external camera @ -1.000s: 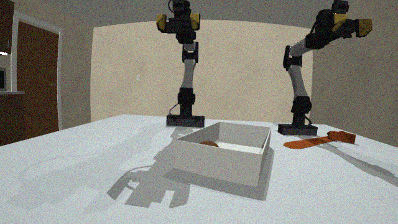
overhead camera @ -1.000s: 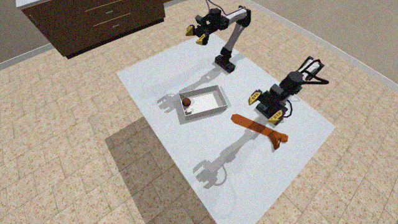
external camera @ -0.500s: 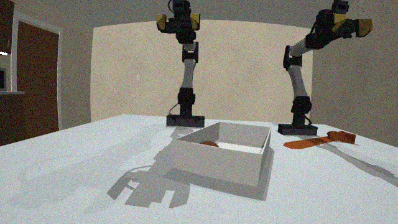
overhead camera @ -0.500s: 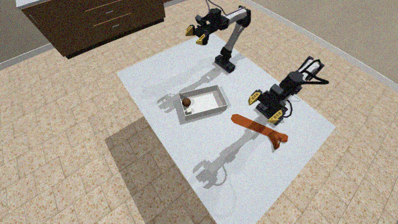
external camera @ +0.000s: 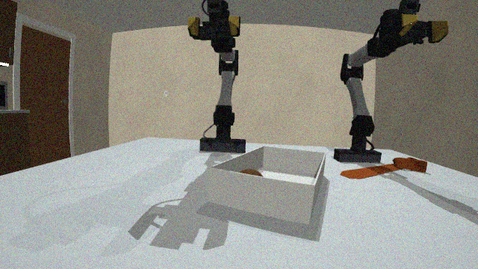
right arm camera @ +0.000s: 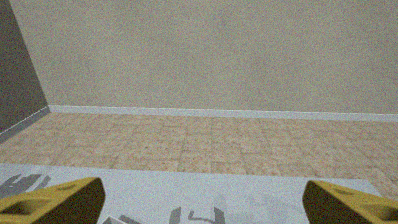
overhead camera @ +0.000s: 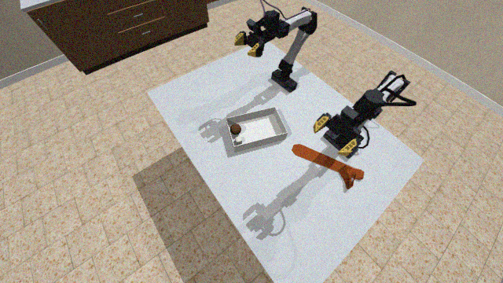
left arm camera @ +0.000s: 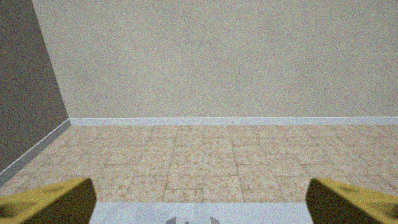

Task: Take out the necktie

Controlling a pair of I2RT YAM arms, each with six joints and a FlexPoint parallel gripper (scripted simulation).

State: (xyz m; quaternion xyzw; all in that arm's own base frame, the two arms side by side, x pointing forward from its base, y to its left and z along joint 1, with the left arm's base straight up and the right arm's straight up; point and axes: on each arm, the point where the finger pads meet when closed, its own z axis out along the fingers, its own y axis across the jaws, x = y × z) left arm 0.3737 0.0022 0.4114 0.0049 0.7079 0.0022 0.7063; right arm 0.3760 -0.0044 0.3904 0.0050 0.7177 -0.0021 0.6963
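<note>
Orange-brown necktie (overhead camera: 322,159) (external camera: 370,172), out on the white counter (overhead camera: 220,86) (external camera: 112,224) (left arm camera: 250,212) (right arm camera: 270,200), all of it well outside the basket (overhead camera: 262,143) (external camera: 261,194) (right arm camera: 111,219). Mostly straight, with one long strip pointing towards the basket and a forked, slightly bunched end farther off (folded there, or just crossed over itself; cannot tell which). Partly darkened by an arm's shadow across the strip. Grey and open-topped, the basket, standing flat on the counter with a pale floor showing inside. In there, a round brown ball (overhead camera: 236,129) (external camera: 252,172), close to one short wall, and near it, towards a corner, a small pale item (overhead camera: 238,140) (too blurred to name). High above the counter, the left gripper (overhead camera: 335,134) (external camera: 424,28) (left arm camera: 200,188), with yellow fingers wide apart and nothing between. Just as wide, the right gripper (overhead camera: 247,44) (external camera: 214,27) (right arm camera: 203,188), likewise raised and without a thing in its grasp. Both well clear of necktie and basket, touching neither. Below them, long grey shadows across the counter, one reaching past the basket, another past the necktie.

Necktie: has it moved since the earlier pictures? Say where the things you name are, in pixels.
No. The necktie (overhead camera: 320,158) (external camera: 370,171) lies in the same place on the table, off the same corner of the basket (overhead camera: 257,143) (external camera: 261,196).
</note>
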